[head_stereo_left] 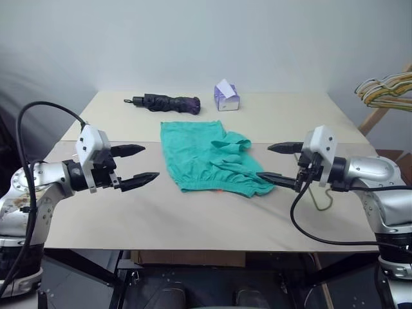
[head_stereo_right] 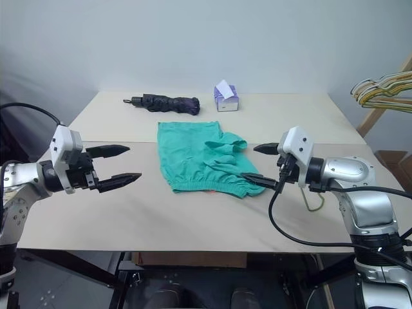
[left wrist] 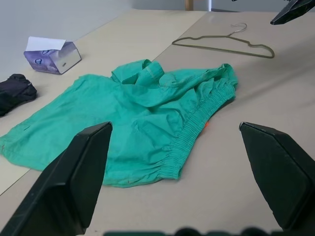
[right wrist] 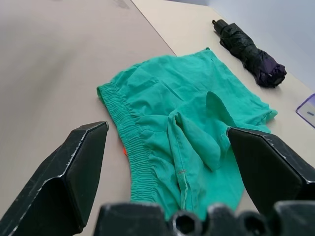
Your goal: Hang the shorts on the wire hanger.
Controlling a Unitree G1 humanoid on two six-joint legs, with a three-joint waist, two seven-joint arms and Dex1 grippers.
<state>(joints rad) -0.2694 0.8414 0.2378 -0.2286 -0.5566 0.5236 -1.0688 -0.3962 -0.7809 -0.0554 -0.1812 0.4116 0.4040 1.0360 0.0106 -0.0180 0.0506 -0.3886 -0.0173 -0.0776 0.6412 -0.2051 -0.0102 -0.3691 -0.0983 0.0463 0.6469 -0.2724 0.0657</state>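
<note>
While both arms hover above the bench (head_stereo_left: 193,225), the left gripper (head_stereo_left: 136,164) stands with its jaws spread wide and holds nothing, pointing inward toward the shorts (head_stereo_left: 206,158), which lie a short way off to its right. The right gripper (head_stereo_left: 278,162) is likewise spread wide and empty; its lower finger reaches close to the gathered waistband corner of the shorts, though contact cannot be told. Between the two grippers the teal shorts lie crumpled flat on the bench, one leg folded over, a small orange-red tag (left wrist: 205,125) peeking at the waistband. Beyond the right gripper, the wire hanger (left wrist: 224,45) rests flat on the bench, just beside the shorts but apart from them. Farther back lie a dark folded umbrella (head_stereo_left: 166,102) and a small purple tissue box (head_stereo_left: 226,96).
</note>
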